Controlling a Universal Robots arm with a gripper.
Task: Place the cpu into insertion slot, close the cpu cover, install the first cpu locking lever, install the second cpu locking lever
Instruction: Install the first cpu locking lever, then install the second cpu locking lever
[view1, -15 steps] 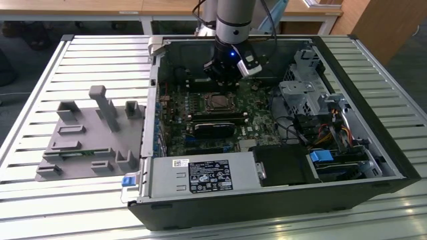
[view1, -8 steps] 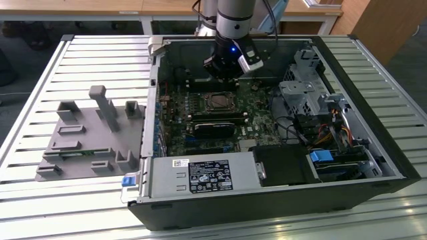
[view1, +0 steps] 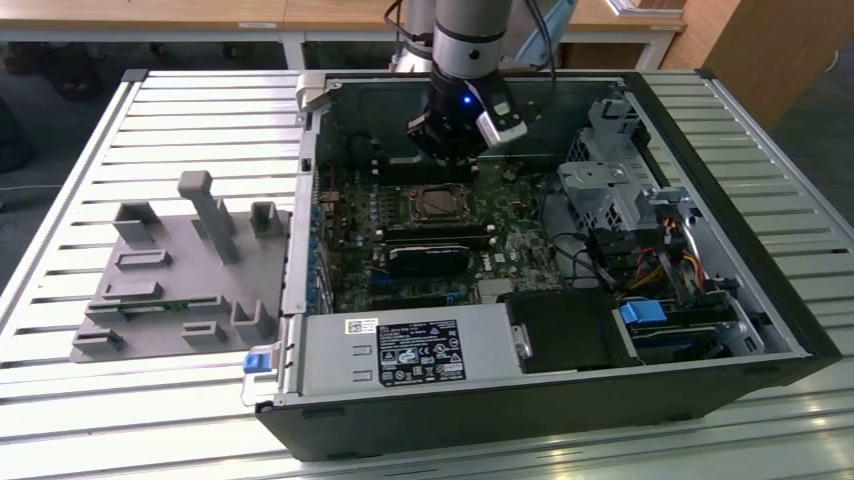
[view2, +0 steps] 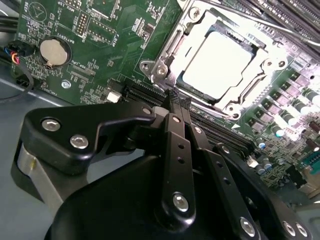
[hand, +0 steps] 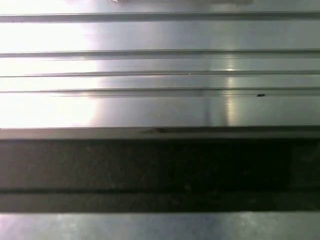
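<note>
In the open computer case, the cpu (view2: 217, 62) lies with its pale metal face up in the insertion slot (view1: 434, 203) on the green board. The cpu cover (view2: 165, 52), a silver frame, lies down around the chip. In the second wrist view my gripper (view2: 177, 99) is shut with nothing between its black fingers, and its tips hover just beside the socket's edge, over a long black slot. In the exterior view the gripper (view1: 447, 160) hangs from the arm slightly behind the socket, close above the board.
Long black memory slots (view1: 430, 236) run in front of the socket. A drive cage (view1: 607, 190) and cables (view1: 654, 262) fill the case on the exterior view's right, and the power supply (view1: 400, 350) sits at the front. A grey fixture (view1: 174, 270) stands on the slatted table.
</note>
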